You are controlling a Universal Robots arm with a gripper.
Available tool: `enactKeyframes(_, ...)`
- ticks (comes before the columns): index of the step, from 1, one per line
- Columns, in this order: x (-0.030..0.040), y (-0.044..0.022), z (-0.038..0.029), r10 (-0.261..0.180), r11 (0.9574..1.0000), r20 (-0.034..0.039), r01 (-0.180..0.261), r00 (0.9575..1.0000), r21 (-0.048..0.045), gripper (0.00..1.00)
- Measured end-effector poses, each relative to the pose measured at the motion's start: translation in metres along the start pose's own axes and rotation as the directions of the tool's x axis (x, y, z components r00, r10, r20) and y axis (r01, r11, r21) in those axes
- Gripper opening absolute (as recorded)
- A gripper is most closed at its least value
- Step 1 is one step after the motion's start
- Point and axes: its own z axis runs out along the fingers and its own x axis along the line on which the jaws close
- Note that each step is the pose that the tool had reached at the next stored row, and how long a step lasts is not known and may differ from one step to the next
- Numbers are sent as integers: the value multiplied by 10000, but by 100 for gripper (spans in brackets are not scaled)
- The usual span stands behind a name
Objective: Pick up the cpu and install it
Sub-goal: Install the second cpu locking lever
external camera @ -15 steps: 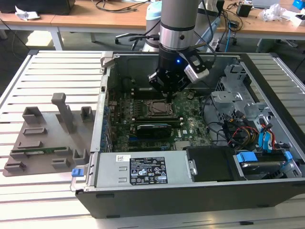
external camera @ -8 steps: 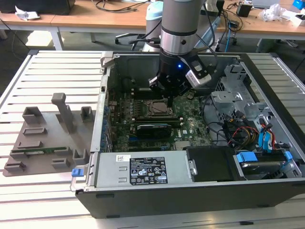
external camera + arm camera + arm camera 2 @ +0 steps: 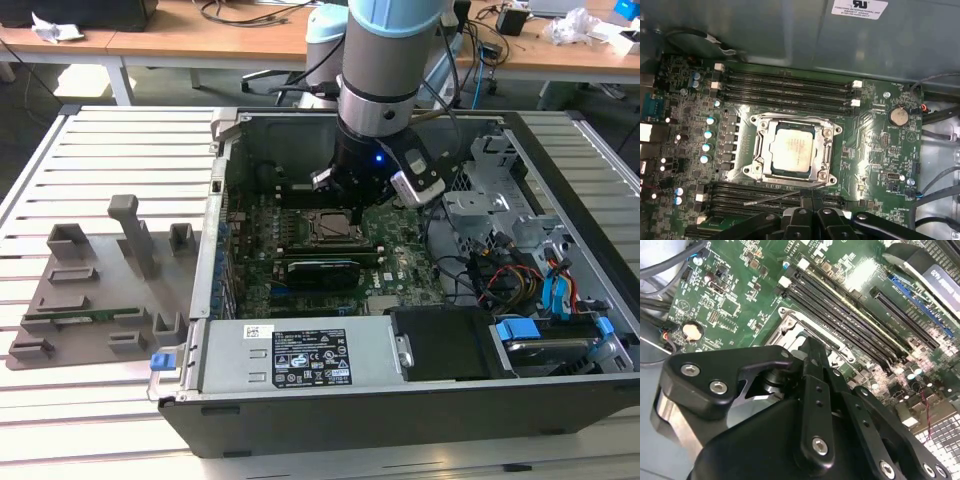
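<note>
The chip (image 3: 795,151) lay flat inside its metal socket frame (image 3: 828,152) on the green circuit board (image 3: 875,145), in the open computer case (image 3: 300,415) that rested on the slatted worktop (image 3: 120,150). In the first wrist view its pale silver top plate faced up, level with the frame around it, so it looked already seated there. The claw (image 3: 352,208) hung over the board, close above the socket, and its dark links (image 3: 815,390) showed in the second wrist view; it was clenched shut, and nothing showed between its tips.

By my judgement the chip was light, stiff and thin, with a smooth metal top that would slip under a careless pinch. The underside contacts and the socket beneath are likely fragile, so it would want holding by two opposite edges of the pale rim, kept level, never pressed or dragged. The long memory slots (image 3: 785,82) ran just beside the frame.
</note>
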Motion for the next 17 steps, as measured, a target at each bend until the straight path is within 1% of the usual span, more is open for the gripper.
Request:
enactKeyframes(1,9,-30,2,4,9999,19,-4,10000,-156,11)
enactKeyframes(2,18,-55,4,6,9997,29,-5,10000,-262,11)
enactKeyframes(4,40,-106,12,9,9993,43,-8,10000,-379,11)
enactKeyframes(5,62,-157,26,10,9991,49,-8,10000,-435,11)
enactKeyframes(6,87,-204,58,11,9990,52,-8,10000,-456,11)
enactKeyframes(7,100,-222,74,11,9989,52,-9,10000,-461,11)
enactKeyframes(8,111,-231,88,12,9989,53,-9,10000,-474,11)
enactKeyframes(10,143,-237,108,14,9983,65,-11,10000,-576,11)
enactKeyframes(11,155,-237,111,17,9978,74,-12,10000,-656,11)
enactKeyframes(13,190,-236,135,22,9962,98,-13,9999,-876,11)
enactKeyframes(15,224,-237,169,23,9956,105,-13,9999,-941,11)
enactKeyframes(17,254,-236,188,26,9952,109,-15,9999,-980,11)
